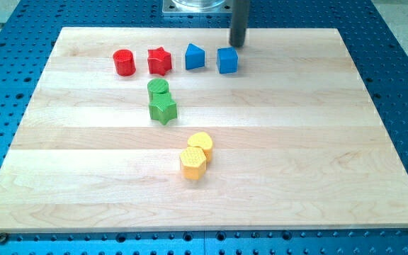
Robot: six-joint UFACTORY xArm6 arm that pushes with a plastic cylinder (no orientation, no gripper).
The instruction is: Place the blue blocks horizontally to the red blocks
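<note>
Where wood lies smooth, ribbed yellow hexagon [193, 163]

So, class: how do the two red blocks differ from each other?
Shape: the red cylinder is round, the red star has points. Place: the cylinder ends the row at the view's left; the star sits between it and the blue blocks. Both are red, in one row near the view's top.

The pale wooden surface [317, 156] carries a row along the view's top: red cylinder [124, 62], red star [159, 61], blue wedge [194, 57], and blue cube [227, 60] just below my tip [237, 45]. Farther below-left lie green cylinder [158, 88] touching green star [163, 109], then yellow heart [200, 144] touching yellow hexagon [193, 164].
</note>
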